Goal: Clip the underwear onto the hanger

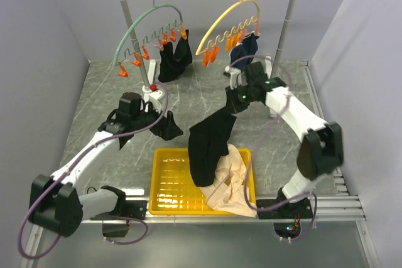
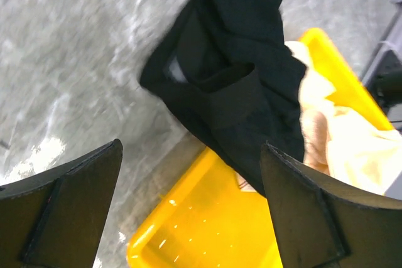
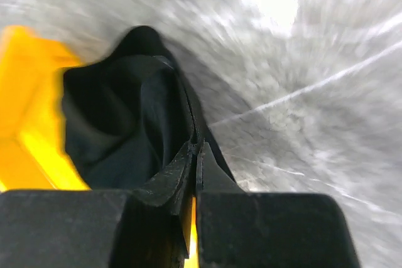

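My right gripper point(image 1: 235, 102) is shut on the top edge of the black underwear point(image 1: 210, 145), which hangs from it down into the yellow tray point(image 1: 164, 183). In the right wrist view the fingertips point(image 3: 196, 147) pinch a fold of the underwear point(image 3: 119, 123). My left gripper point(image 1: 171, 128) stands open just left of the hanging cloth, nothing between its jaws. Its wrist view shows the underwear point(image 2: 232, 73) ahead of the wide-apart gripper point(image 2: 191, 147). The pale yellow hanger point(image 1: 229, 18) with orange clips point(image 1: 210, 56) hangs on the rail above and behind.
A beige garment point(image 1: 233, 183) lies in the tray's right half and spills over its front rim. A navy garment point(image 1: 248, 48) hangs from the yellow hanger. A green hanger point(image 1: 146, 28) at the left carries a black garment point(image 1: 174, 58). The rack's posts point(image 1: 135, 42) stand behind.
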`<state>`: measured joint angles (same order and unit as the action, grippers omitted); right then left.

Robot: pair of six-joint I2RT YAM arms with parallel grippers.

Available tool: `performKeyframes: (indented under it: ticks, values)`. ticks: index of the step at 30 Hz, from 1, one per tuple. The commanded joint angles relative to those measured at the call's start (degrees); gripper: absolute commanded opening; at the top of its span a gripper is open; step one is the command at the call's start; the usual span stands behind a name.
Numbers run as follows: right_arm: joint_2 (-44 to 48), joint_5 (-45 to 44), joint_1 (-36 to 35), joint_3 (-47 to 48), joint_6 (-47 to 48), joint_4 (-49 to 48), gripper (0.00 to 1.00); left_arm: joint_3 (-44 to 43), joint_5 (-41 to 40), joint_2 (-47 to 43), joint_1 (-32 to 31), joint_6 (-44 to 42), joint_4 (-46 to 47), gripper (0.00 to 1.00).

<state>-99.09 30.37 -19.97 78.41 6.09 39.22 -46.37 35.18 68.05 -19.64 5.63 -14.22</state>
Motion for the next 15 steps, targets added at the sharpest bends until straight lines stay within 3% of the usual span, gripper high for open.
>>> performKeyframes:
  ticks: [1, 10, 15]
  values:
    - [10.75, 3.29, -0.34, 2.36, 7.61, 2.52, 0.0, 2.24, 5.69, -5.29, 0.04, -0.79, 6.3, 0.97]
    - [21.02, 4.0, -1.66, 6.67, 23.42, 10.35, 0.0, 3.12, 7.71, -7.05, 0.3, -2.46, 12.45, 0.97]
    - [24.73, 3.29, -2.18, 7.45, 25.99, 10.17, 0.0, 5.23, 11.66, -7.67, 0.57, -2.46, 16.59, 0.96]
